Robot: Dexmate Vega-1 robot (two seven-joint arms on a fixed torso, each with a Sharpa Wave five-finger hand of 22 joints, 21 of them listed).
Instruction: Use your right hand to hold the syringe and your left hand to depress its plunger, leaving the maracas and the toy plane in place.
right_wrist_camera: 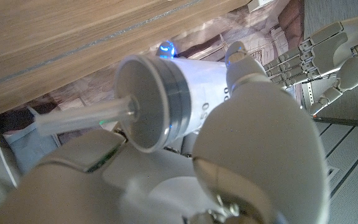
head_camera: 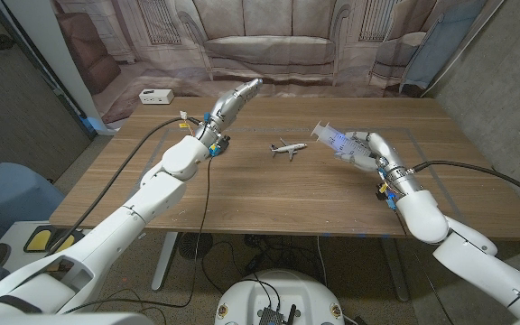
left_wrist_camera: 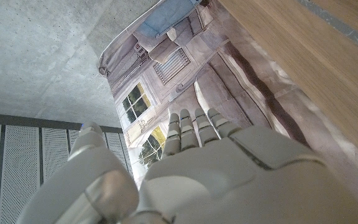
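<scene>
The right hand (right_wrist_camera: 185,168) grips the syringe (right_wrist_camera: 179,102), left hand (right_wrist_camera: 331,53) beyond.

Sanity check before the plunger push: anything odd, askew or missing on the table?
The task names maracas, but none can be seen on the table. The plane stands upright at mid-table. The right robot hand holds the syringe aloft, intact; the left robot hand is raised, open and apart from it.

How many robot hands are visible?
2: the left robot hand raised empty near the wooden table's far edge; the right robot hand holding the clear plastic syringe.
</scene>
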